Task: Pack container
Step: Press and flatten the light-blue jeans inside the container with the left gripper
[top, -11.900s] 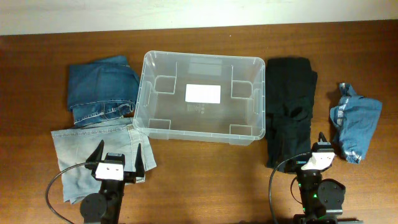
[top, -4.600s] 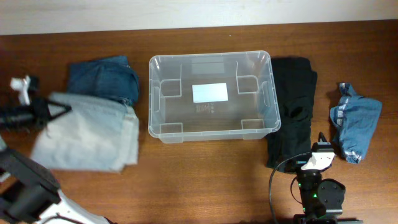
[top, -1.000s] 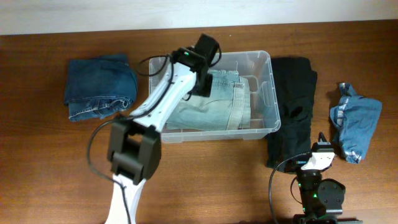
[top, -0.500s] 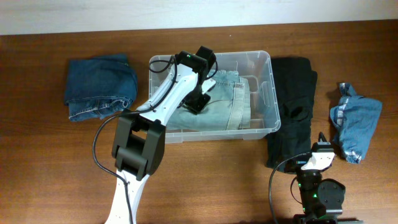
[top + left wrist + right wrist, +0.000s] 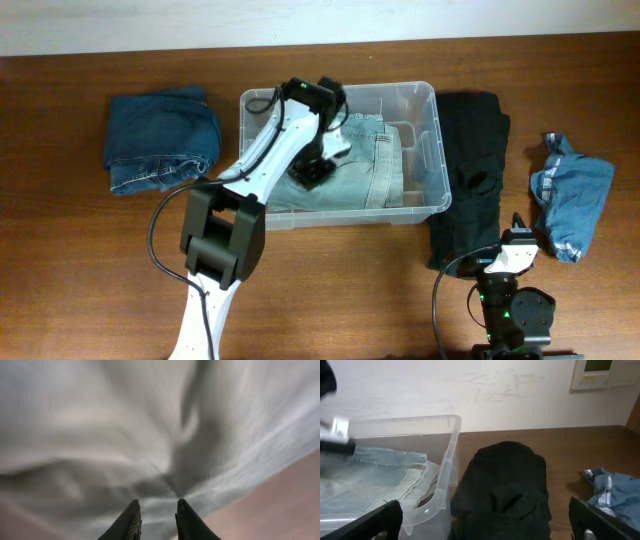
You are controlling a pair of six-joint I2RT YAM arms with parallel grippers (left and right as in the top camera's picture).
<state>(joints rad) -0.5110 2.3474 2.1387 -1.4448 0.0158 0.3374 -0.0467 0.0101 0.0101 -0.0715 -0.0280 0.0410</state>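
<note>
The clear plastic container (image 5: 437, 150) stands at the middle back of the table, with folded light-blue jeans (image 5: 370, 170) lying inside it. My left gripper (image 5: 312, 170) points down over the jeans' left half. In the left wrist view the left gripper (image 5: 156, 505) has its jaws only a narrow gap apart, with nothing between them and blurred pale denim (image 5: 150, 425) just beyond. My right gripper (image 5: 518, 225) rests wide open near the front right edge. The right wrist view looks between the right gripper's (image 5: 482, 510) fingers at the container's corner (image 5: 451, 455).
A folded black garment (image 5: 468, 170) lies right of the container, also close ahead in the right wrist view (image 5: 505, 485). A blue checked garment (image 5: 570, 195) lies further right. Dark blue jeans (image 5: 160, 140) lie left of the container. A wall runs behind the table.
The left gripper has moved from the table's front left into the container, over the light jeans, and its jaws have narrowed. The right arm has not moved.
</note>
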